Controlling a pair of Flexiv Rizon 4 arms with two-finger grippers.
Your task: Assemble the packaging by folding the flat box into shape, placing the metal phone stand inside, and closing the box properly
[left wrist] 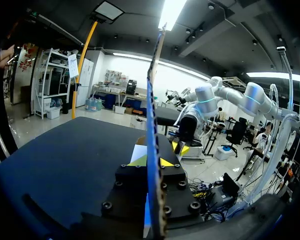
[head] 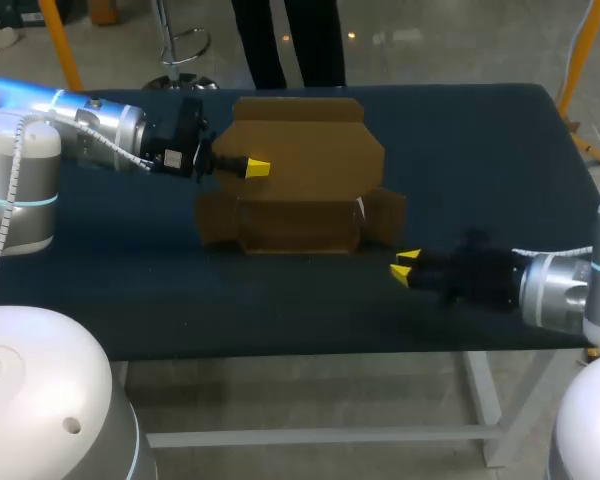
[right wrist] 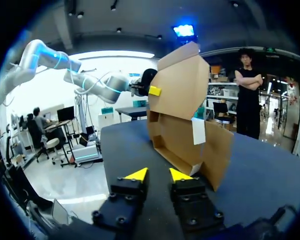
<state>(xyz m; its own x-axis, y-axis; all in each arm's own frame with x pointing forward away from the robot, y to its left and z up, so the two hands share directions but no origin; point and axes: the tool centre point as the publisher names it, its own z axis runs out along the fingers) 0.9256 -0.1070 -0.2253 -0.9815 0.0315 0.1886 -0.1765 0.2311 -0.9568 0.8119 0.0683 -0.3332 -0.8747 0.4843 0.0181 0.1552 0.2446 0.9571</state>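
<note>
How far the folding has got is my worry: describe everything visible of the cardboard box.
The cardboard box is brown and half folded: an open tray on the dark table, side flaps splayed out, a white patch on one flap, lid panel standing up behind. The left gripper clamps that panel's edge in its jaws; nothing else touches it.

Box plain brown cardboard; table dark navy blue.

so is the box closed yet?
Open: the box has its lid flap upright and side flaps spread; left tool grips the lid flap's edge.
</note>
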